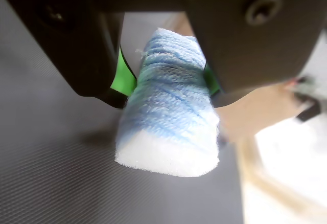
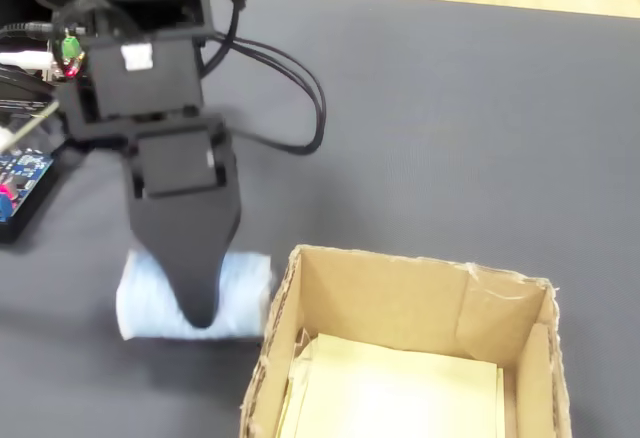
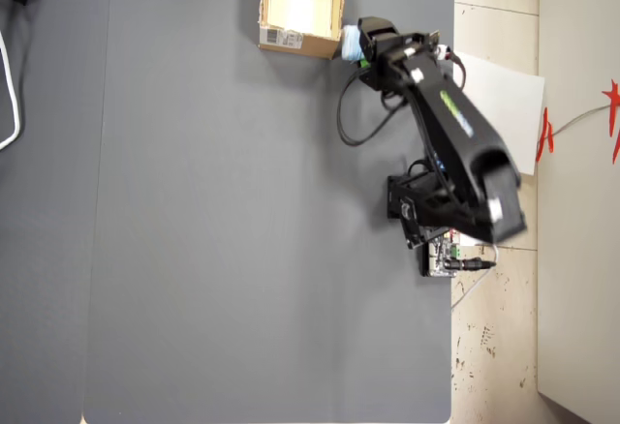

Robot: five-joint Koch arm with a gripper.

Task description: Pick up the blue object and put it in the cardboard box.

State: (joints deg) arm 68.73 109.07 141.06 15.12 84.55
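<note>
Clamped on the blue object (image 1: 168, 116), the hand (image 1: 166, 83) had its two dark jaws pressing the soft ribbed roll from either side, green pads showing where they met it in the wrist view. In the fixed view the hand (image 2: 200, 303) pointed down over the roll (image 2: 145, 298), which sat just beside the outer wall of the cardboard box (image 2: 400, 303), on the view's left. The roll was already clear of the dark worktop (image 2: 450, 108); the wrist view hinted at a shadow beneath it. Seen from overhead, the roll (image 3: 351, 46) lay at the right-hand side of the box (image 3: 291, 39), outside it. So the grasp looked made; lifting over the wall and releasing inside were still to do.
</note>
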